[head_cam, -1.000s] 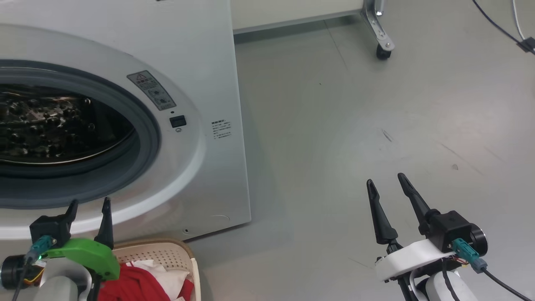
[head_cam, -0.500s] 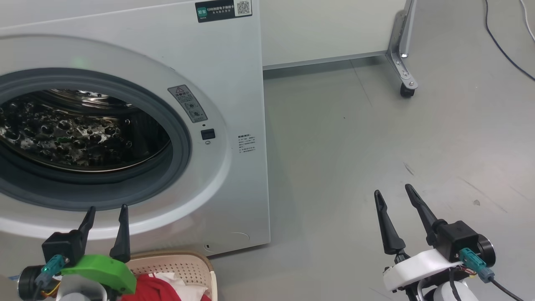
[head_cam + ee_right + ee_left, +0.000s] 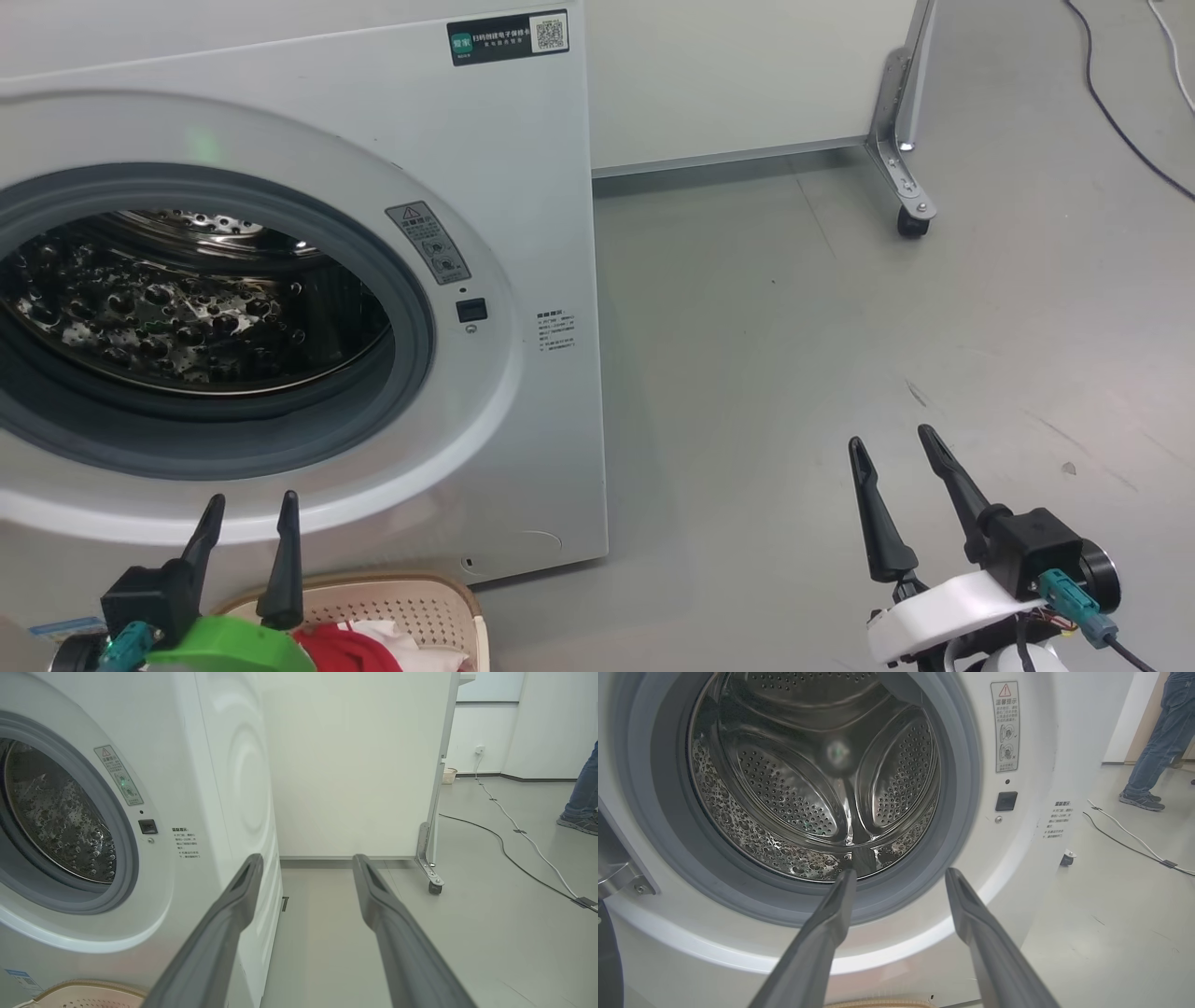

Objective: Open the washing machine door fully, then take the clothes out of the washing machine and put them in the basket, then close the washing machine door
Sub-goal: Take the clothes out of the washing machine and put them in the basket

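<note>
Red clothes (image 3: 341, 646) with a white cloth part lie in the cream basket (image 3: 411, 597), at the bottom edge of the head view. Basket sits on the floor (image 3: 794, 373), just in front of the washing machine (image 3: 523, 168) and below its round opening.

Opening uncovered. Grey gasket (image 3: 411, 308) rings the perforated steel drum (image 3: 187, 308); left wrist view looks straight into its shiny walls. Metal hinge bracket (image 3: 619, 877) at the opening's left side in that view.

Left hand (image 3: 252, 497) above the basket: fingers spread, holding nothing, tips pointing at the lower gasket.

Right hand (image 3: 889, 435) well off to the right over bare floor: fingers spread, holding nothing. In its wrist view it lies beside the machine's front right corner.

Person's legs in jeans (image 3: 1153, 751) stand far off. Cable (image 3: 509, 858) trails across the floor. Wheeled frame leg (image 3: 910, 210) at the end of a white standing panel.
</note>
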